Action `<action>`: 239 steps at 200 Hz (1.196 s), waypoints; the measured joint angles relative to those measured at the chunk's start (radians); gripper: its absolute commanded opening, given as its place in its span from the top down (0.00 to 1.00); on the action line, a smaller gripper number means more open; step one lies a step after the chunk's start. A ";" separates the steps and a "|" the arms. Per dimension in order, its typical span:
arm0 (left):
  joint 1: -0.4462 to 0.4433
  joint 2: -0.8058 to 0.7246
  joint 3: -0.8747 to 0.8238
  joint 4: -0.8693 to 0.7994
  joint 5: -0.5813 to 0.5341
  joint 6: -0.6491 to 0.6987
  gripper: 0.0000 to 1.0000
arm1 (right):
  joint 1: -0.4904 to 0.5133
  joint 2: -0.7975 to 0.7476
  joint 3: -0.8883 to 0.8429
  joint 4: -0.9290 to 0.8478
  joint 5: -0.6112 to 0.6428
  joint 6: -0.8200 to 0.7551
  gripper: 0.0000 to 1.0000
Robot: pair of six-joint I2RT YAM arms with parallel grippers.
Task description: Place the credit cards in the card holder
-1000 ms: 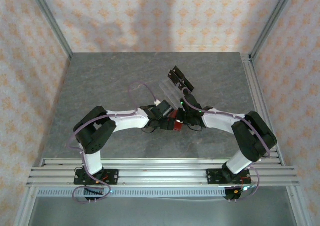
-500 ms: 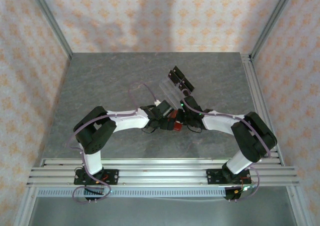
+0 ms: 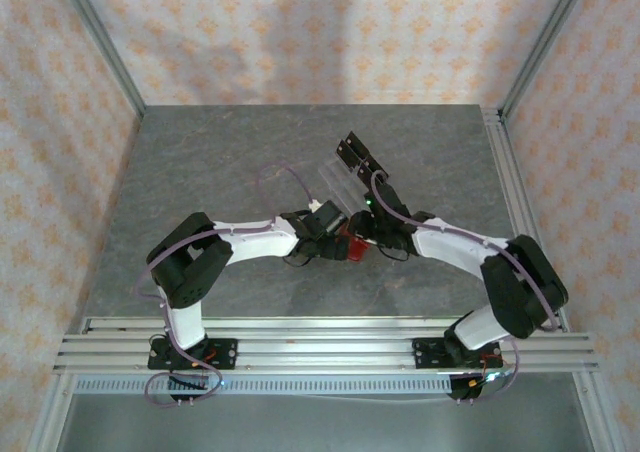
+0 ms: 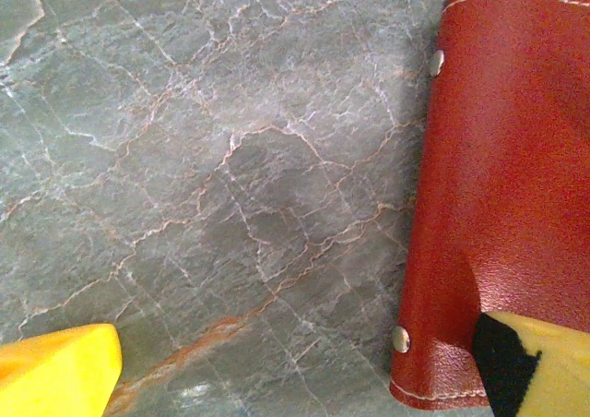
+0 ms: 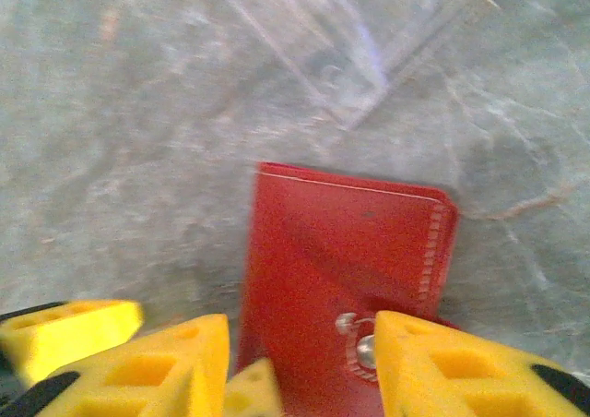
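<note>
Quick tally, fwiw: one red card holder is counted on the counter, and two small metal studs are spotted along its edge. One clear stand is seen, with what look like two black blocks. Two arms are counted, so two pincers: left pincer, right pincer.

Even diffuse light, moderately bright. Faint broad shadows on back wall. Left wrist view sharp, card holder grain crisp; right wrist view blurred.
</note>
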State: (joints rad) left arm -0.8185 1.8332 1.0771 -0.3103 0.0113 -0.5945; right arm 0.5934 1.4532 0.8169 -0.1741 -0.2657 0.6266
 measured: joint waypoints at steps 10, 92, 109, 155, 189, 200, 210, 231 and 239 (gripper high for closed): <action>0.000 -0.001 -0.003 0.003 0.000 -0.002 0.00 | -0.008 -0.008 0.013 -0.002 -0.005 0.000 0.50; -0.014 -0.027 -0.055 0.066 -0.025 -0.018 0.00 | -0.043 0.161 0.020 0.004 -0.057 0.000 0.50; -0.016 -0.027 -0.056 0.069 -0.029 -0.027 0.00 | -0.050 0.179 0.038 0.014 -0.069 0.000 0.52; -0.028 -0.034 -0.068 0.082 -0.047 -0.044 0.00 | -0.054 0.232 0.097 0.035 -0.099 -0.008 0.54; -0.033 -0.037 -0.073 0.091 -0.055 -0.054 0.00 | -0.054 0.226 0.121 0.003 -0.097 -0.030 0.52; -0.033 -0.037 -0.073 0.092 -0.058 -0.058 0.00 | -0.054 0.211 0.123 -0.029 -0.084 -0.037 0.52; -0.033 -0.037 -0.073 0.092 -0.058 -0.060 0.00 | -0.054 0.191 0.130 -0.069 -0.071 -0.045 0.51; -0.033 -0.037 -0.073 0.092 -0.063 -0.063 0.00 | -0.054 0.145 0.158 -0.154 -0.030 -0.065 0.51; -0.033 -0.039 -0.073 0.092 -0.064 -0.063 0.01 | -0.054 0.128 0.167 -0.182 -0.014 -0.072 0.51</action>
State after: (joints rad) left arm -0.8516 1.7947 1.0042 -0.2188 -0.0525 -0.6579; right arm 0.5392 1.5814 0.9844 -0.3565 -0.2798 0.5541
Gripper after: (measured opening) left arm 0.998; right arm 0.490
